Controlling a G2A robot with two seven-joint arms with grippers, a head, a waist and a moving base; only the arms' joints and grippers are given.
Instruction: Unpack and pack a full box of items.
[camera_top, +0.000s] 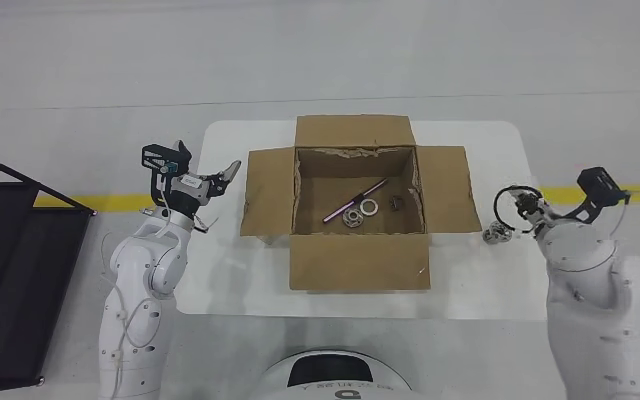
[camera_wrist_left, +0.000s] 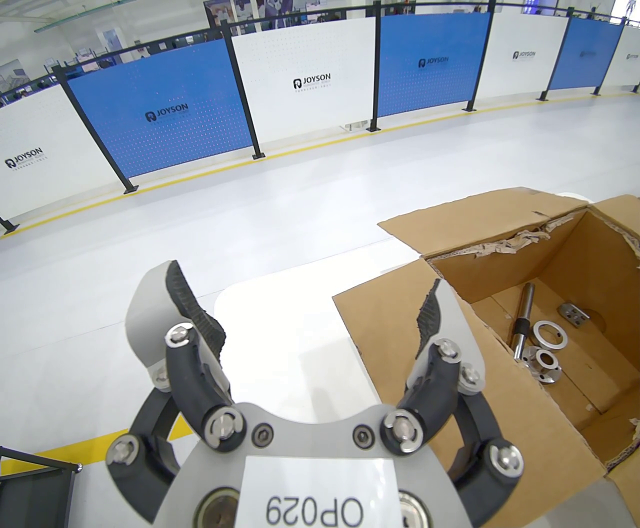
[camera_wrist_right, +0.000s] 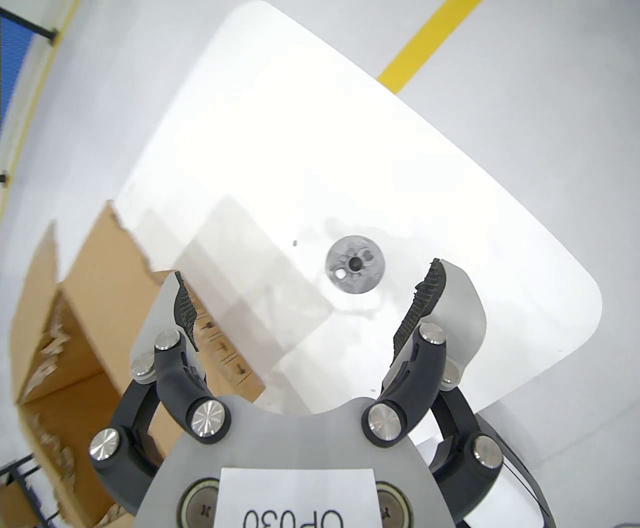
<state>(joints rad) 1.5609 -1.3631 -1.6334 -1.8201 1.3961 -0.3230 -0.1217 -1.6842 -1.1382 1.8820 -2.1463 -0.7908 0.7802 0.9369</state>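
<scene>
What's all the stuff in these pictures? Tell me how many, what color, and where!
table: 1, white, under the box
box: 1, brown cardboard, open, middle of table
rod: 1, silver, lying in box
rings: 2, silver, in box beside rod
block: 1, grey, small, in box, apart from rings
disc: 1, grey, flat on table right of box
rack: 1, black, on floor left of table
line: 1, yellow, on floor at both sides of table
fence: several panels, blue and white, far across floor
left gripper: 1, grey and black, jaws open, left of box
right gripper: 1, grey and black, jaws open, above disc
</scene>
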